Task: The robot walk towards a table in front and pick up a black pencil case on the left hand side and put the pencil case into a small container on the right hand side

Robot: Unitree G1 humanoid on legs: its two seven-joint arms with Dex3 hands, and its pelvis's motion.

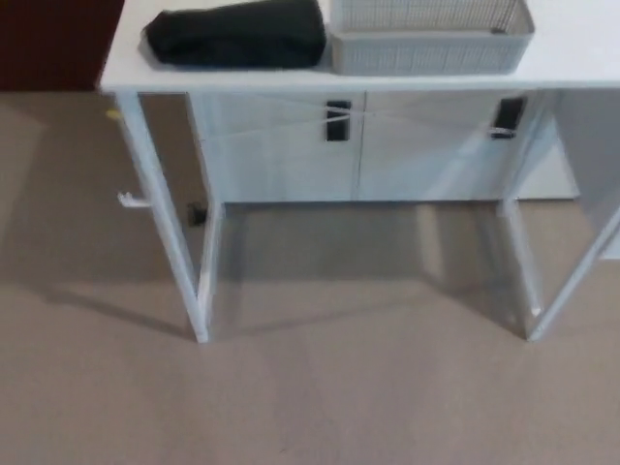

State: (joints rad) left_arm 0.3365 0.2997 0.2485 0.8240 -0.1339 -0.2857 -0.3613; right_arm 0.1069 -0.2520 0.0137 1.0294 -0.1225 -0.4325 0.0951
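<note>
A black pencil case (237, 35) lies on the left part of a white table (581, 53) at the top of the head view. Right beside it stands a small grey woven container (429, 39), its left wall nearly touching the case. The container's inside is mostly cut off by the picture's top edge. Neither of my hands shows in the picture.
The table stands on thin white legs (163, 223) over a beige floor (320, 397). Behind it is a white cabinet (358, 145) with two black handles. A dark red wall area (48, 44) fills the top left corner.
</note>
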